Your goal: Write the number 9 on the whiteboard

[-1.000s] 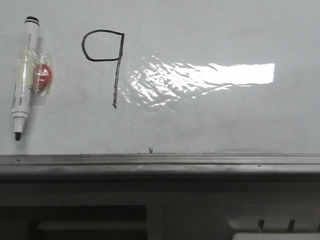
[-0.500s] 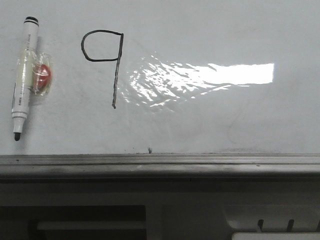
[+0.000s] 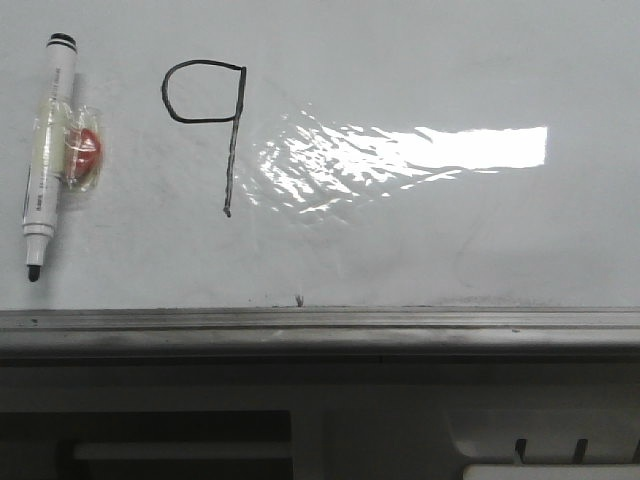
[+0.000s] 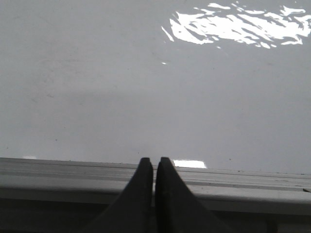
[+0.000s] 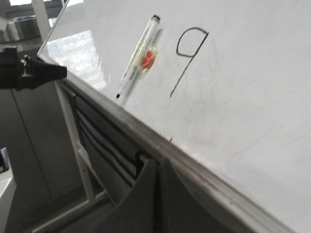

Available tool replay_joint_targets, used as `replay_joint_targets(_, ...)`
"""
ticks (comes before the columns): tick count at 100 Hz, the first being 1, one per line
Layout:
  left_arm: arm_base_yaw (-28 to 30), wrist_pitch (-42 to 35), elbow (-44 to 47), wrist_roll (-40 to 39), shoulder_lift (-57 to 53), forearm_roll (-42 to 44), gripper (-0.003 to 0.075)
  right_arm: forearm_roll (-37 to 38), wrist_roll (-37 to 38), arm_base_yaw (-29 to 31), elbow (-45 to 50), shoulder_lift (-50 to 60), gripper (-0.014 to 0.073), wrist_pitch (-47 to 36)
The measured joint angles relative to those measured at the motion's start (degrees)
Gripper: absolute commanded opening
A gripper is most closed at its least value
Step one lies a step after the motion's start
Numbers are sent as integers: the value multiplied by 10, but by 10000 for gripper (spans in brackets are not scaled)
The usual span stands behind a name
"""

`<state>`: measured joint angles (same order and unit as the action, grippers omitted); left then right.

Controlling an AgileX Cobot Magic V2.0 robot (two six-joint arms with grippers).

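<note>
Nearest, the dark left gripper (image 4: 154, 167) and the dark right gripper (image 5: 159, 167) are each shown with jaws clenched on nothing, poised over the grey metal rail (image 3: 320, 322) at the near edge of the large glossy white whiteboard (image 3: 450, 240). Beyond the rail, a white marker with a black tip (image 3: 45, 158) is seen lying on the board, a small red object in clear wrap (image 3: 86, 152) touching it. Just beside these, the thin black hand-drawn number 9 (image 3: 215, 125) is displayed, bright glare (image 3: 420, 152) adjoining its tail.
</note>
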<state>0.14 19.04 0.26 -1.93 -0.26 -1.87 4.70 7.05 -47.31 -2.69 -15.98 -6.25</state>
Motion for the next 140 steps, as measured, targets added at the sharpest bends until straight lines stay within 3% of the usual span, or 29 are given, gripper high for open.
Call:
replay_joint_targets(23,0,0,0,0,0,0,-20,1,0,124,17,0,-69,-53)
replay_joint_targets(50,0,0,0,0,0,0,-20,1,0,320,33,3,-69,-113)
replay_joint_targets(70,0,0,0,0,0,0,-20,3,0,423,33,61,-69,-85)
replay_joint_targets(85,0,0,0,0,0,0,-20,11,0,490,33,123,-69,8)
replay_joint_targets(124,0,0,0,-1,0,0,-20,11,0,517,33,166,-69,248)
replay_joint_targets(140,0,0,0,-1,0,0,-20,11,0,517,33,166,-69,252)
